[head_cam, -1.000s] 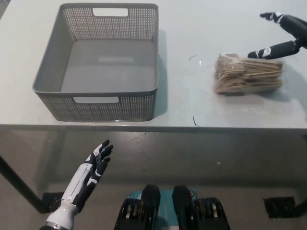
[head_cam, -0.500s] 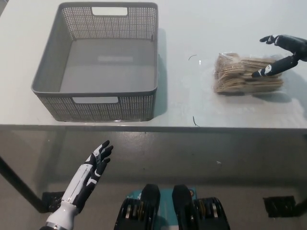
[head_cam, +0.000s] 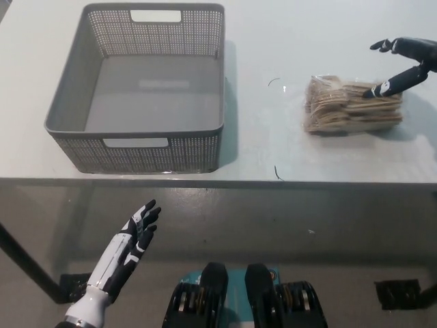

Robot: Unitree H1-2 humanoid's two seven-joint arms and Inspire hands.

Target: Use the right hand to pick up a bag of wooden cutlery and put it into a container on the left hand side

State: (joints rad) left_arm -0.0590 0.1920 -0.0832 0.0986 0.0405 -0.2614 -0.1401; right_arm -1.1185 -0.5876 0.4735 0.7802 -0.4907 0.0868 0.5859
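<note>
the right hand (head_cam: 408,63) comes in from the right edge of the picture, black, with its fingers spread apart and nothing in them. one finger reaches up and away toward the far side of the table, while a lower fingertip (head_cam: 377,91) points down onto the far right corner of the bag of wooden cutlery (head_cam: 349,107). it hangs well above the plastic there, not touching it.

by the look of it the task is at its very start. the bag lies flat on the table (head_cam: 273,41), on the right side, well apart from the grey basket (head_cam: 136,156). the basket stands on the left side with nothing inside it. no grasp has been made yet: the fingers are not around the bag, only above its edge. what is left is nearly all of it: closing on the bag, lifting it, carrying it leftward over the basket's rim and letting go.

the hand sits to the far right of the bag rather than over its middle, so it probably needs to come further in before it can close well.

the white left hand (head_cam: 128,247) rests low at the lower left, below the table's near edge, fingers loosely apart and holding nothing
</note>
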